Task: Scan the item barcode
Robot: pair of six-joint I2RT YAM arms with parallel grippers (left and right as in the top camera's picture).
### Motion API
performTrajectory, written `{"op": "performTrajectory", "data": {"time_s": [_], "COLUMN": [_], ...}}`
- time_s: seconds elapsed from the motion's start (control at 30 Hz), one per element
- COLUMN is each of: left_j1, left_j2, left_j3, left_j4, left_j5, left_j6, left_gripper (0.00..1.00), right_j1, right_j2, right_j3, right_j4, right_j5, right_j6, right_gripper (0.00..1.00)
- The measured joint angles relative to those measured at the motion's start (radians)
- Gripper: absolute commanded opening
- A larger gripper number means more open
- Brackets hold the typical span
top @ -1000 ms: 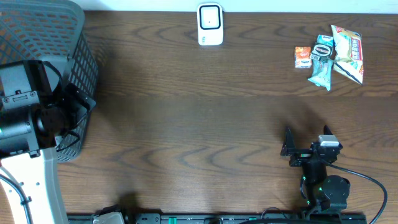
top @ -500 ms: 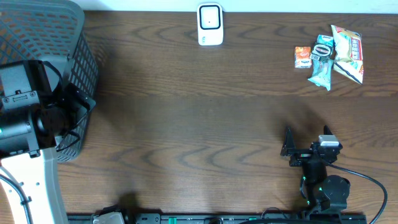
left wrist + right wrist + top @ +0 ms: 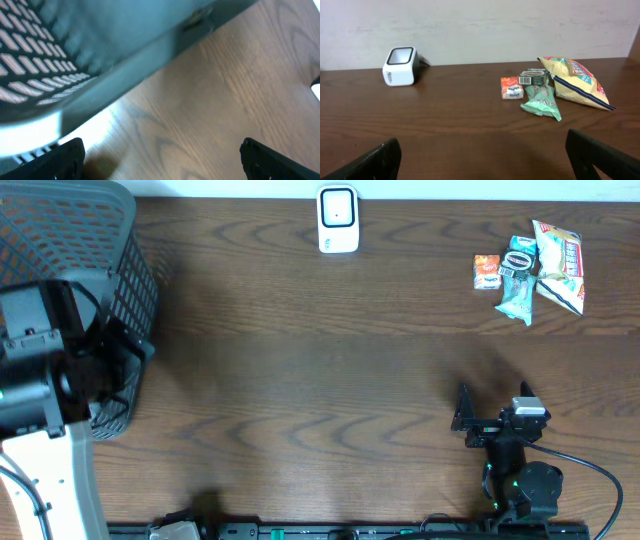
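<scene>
The white barcode scanner point(image 3: 338, 218) stands at the table's far edge, also in the right wrist view as the scanner point(image 3: 400, 66). The items lie in a cluster at the far right: an orange packet point(image 3: 486, 272) point(image 3: 511, 87), a green pouch point(image 3: 519, 298) point(image 3: 542, 100), a small dark pack point(image 3: 519, 262) point(image 3: 532, 78) and a chip bag point(image 3: 558, 265) point(image 3: 575, 82). My right gripper point(image 3: 494, 402) point(image 3: 482, 155) rests open near the front edge, far from them, holding nothing. My left gripper point(image 3: 162, 155) is open and empty by the basket.
A dark mesh basket point(image 3: 70, 240) point(image 3: 75, 55) fills the far left corner, with my left arm point(image 3: 40, 370) over its front part. Bare wooden tabletop point(image 3: 320, 370) lies between the scanner, the items and both arms.
My left arm has shifted very slightly by the basket. The right arm and all the items have stayed in place.
</scene>
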Motion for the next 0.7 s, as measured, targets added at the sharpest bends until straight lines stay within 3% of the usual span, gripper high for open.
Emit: {"op": "performTrajectory", "data": {"time_s": [0.17, 0.47, 0.7], "left_j1": [-0.054, -0.23, -0.258], "left_j2": [-0.121, -0.409, -0.621], "left_j3": [-0.166, -0.59, -0.89], "left_j4": [0.132, 0.6, 0.786], "left_j5": [-0.007, 0.111, 0.14], "left_j6": [0.075, 0.363, 0.436], "left_gripper": [0.98, 0.98, 0.98], "right_j1": [0.0, 0.0, 0.0], "right_j2": [-0.002, -0.002, -0.002], "right_j3": [0.0, 0.0, -0.001], "right_j4": [0.0, 0.002, 0.002], "right_j5": [0.0, 0.003, 0.003], "right_j6": [0.0, 0.0, 0.0], "right_gripper": [0.99, 0.99, 0.99]}}
